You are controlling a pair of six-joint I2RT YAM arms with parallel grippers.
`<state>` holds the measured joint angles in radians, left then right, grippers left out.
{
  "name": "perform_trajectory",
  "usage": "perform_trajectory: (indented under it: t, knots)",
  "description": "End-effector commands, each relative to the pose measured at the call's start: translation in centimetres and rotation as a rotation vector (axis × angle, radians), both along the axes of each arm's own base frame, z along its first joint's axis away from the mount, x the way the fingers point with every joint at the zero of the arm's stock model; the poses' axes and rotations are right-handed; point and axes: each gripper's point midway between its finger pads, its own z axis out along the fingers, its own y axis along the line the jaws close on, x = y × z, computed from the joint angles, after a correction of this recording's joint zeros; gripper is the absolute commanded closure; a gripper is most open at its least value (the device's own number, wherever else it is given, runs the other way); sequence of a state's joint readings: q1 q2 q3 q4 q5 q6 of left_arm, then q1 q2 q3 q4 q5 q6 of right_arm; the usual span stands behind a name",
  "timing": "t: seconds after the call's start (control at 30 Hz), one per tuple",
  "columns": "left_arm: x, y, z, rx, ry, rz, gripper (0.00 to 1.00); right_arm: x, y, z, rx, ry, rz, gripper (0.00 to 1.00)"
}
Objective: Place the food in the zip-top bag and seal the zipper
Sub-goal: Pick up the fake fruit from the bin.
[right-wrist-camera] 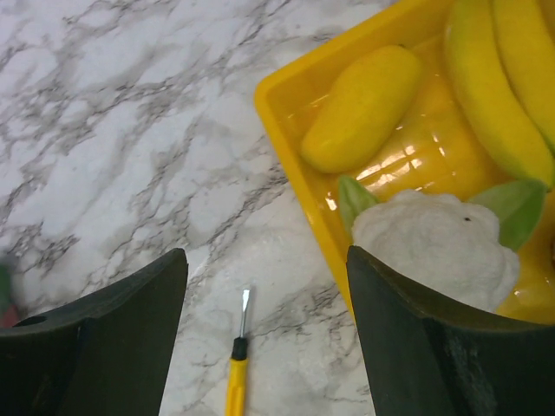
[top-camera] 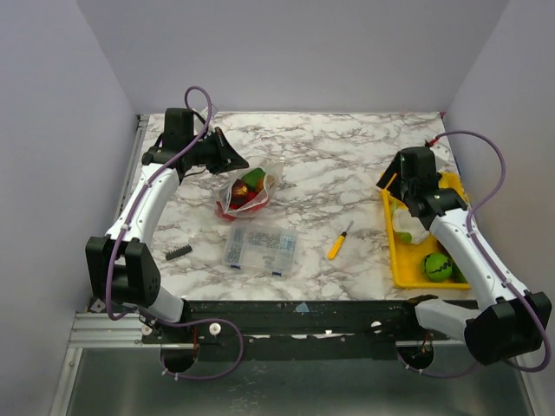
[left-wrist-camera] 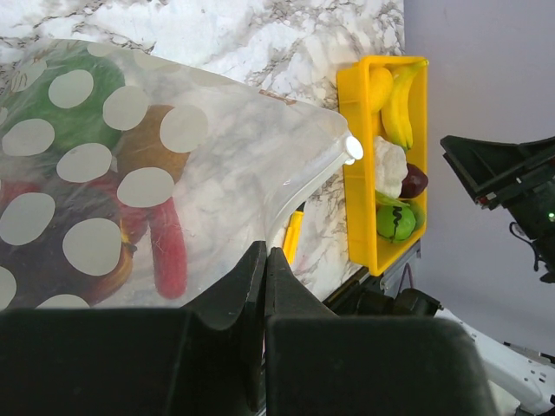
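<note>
Cauliflower (right-wrist-camera: 434, 238) sits in the yellow tray (right-wrist-camera: 286, 121), at 5 o'clock of the right gripper (right-wrist-camera: 264, 256), whose jaws stand wide and empty. Left gripper (left-wrist-camera: 264, 256), closed, pinches the bag (left-wrist-camera: 173, 173), well apart at 9 o'clock; the right arm is nearer.

The desk (top-camera: 347, 165) is white marble veined grey. At its 4 o'clock edge, a yellow tray (left-wrist-camera: 354, 156) carries yellow bananas (right-wrist-camera: 494, 95), a yellow oval piece (right-wrist-camera: 364, 108), a white cauliflower (right-wrist-camera: 434, 238) with green leaves, a green ball (top-camera: 438, 267) marked black, and a dark piece (left-wrist-camera: 414, 182), perhaps maroon. The zip-top bag (left-wrist-camera: 130, 173) is clear with white dots, and red and green food (top-camera: 251, 186) shows through it. The screwdriver (top-camera: 339, 242) has a yellow handle.
</note>
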<state>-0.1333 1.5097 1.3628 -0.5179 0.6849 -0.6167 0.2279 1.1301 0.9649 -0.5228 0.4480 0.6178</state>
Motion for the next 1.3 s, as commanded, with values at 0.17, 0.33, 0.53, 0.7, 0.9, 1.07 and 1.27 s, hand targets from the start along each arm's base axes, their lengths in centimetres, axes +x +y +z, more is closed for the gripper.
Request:
perform_trajectory:
  t: [0.17, 0.33, 0.53, 0.7, 0.9, 1.07, 1.27]
  knots:
    - [0.1, -0.1, 0.3, 0.004, -0.016, -0.007, 1.0, -1.6, -1.4, 0.9, -0.061, 0.129, -0.057, 0.2]
    - [0.1, -0.1, 0.1, 0.003, -0.011, -0.009, 1.0, -2.6, -4.6, -0.5, -0.058, 0.156, -0.221, 0.24]
    - [0.1, -0.3, -0.1, 0.001, -0.004, -0.012, 1.0, -4.9, -10.6, -2.3, 0.013, 0.169, -0.457, 0.25]
    - [0.1, -0.3, 0.0, 0.003, -0.006, -0.013, 1.0, -8.3, -15.6, -4.9, 0.05, 0.188, -0.684, 0.21]
    - [0.1, -0.4, -0.1, 0.003, -0.003, -0.015, 1.0, -10.3, -16.8, -6.0, 0.049, 0.137, -0.837, 0.0]
    - [0.0, -0.5, -0.2, 0.005, -0.003, -0.016, 1.0, -11.0, -15.8, -7.1, 0.11, 0.165, -0.851, 0.0]
    - [0.0, -0.7, -0.3, 0.004, 0.002, -0.023, 1.0, -13.9, -13.3, -7.5, 0.2, 0.337, -0.878, 0.0]
